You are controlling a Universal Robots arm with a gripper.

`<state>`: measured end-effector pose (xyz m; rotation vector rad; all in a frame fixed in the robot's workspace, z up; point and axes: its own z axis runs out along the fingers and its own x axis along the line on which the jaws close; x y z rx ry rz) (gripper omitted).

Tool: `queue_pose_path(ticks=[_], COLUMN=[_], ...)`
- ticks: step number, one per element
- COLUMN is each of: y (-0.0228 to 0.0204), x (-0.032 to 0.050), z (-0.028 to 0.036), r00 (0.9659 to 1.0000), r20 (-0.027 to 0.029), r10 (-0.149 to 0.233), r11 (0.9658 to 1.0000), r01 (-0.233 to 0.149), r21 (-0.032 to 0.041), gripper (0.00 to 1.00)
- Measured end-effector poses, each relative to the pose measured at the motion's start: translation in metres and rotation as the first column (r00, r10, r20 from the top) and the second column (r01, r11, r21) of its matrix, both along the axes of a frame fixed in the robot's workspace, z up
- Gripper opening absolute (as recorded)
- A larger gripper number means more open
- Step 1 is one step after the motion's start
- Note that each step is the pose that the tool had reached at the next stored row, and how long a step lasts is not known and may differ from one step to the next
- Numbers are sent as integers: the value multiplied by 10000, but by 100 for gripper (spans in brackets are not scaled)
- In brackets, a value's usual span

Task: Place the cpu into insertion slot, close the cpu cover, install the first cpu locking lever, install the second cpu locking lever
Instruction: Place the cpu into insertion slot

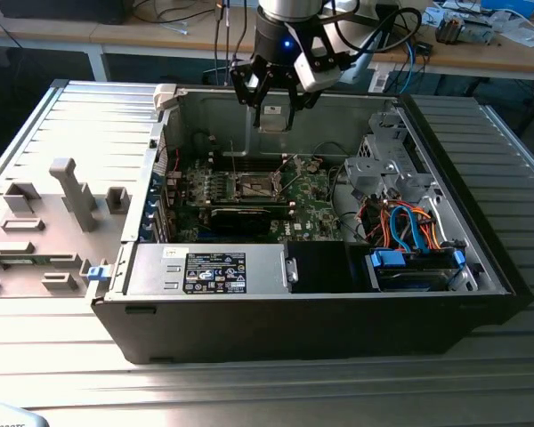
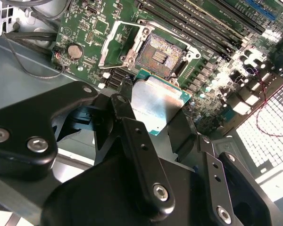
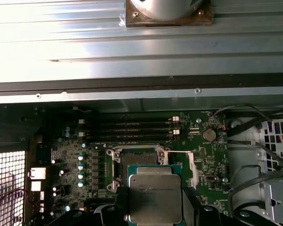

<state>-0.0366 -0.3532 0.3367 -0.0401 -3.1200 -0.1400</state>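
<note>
- I am holding the cpu (image 2: 153, 101) between the fingers of my gripper (image 1: 273, 107), over the open case (image 1: 338, 302), near its far wall in the exterior view.
- The insertion slot (image 3: 139, 159) is sitting mid-motherboard (image 1: 313, 203), beneath the cpu and apart from it.
- The cpu cover (image 2: 111, 47) is standing open along the slot's edge nearest the coin cell (image 2: 75, 51).
- The case is lying on the table (image 1: 249, 378).

Straight above the insertion slot (image 1: 256, 186) the way down is open: the cpu cover (image 2: 112, 47) is swung aside, leaving the recess bare. In the exterior view, from the slot, the case wall (image 1: 222, 116) rises at 12 o'clock, the drive cage (image 1: 374, 165) crowds 3 o'clock, orange and blue cables (image 1: 405, 222) 4 o'clock, and a black card (image 1: 240, 218) and the power supply (image 1: 209, 267) bar 6 o'clock. The fingers (image 2: 134, 141), clamped on the cpu (image 2: 153, 103), hang high above the board (image 1: 311, 209), clear of all these.
</note>
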Motion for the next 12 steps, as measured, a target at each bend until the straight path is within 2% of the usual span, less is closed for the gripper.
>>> queue_pose_path(ticks=[12], y=[-20], x=[-2], z=[-46], r00=[10000], r20=[0], r10=[1], r11=[10000], r01=[-1], r21=[-1], gripper=[54])
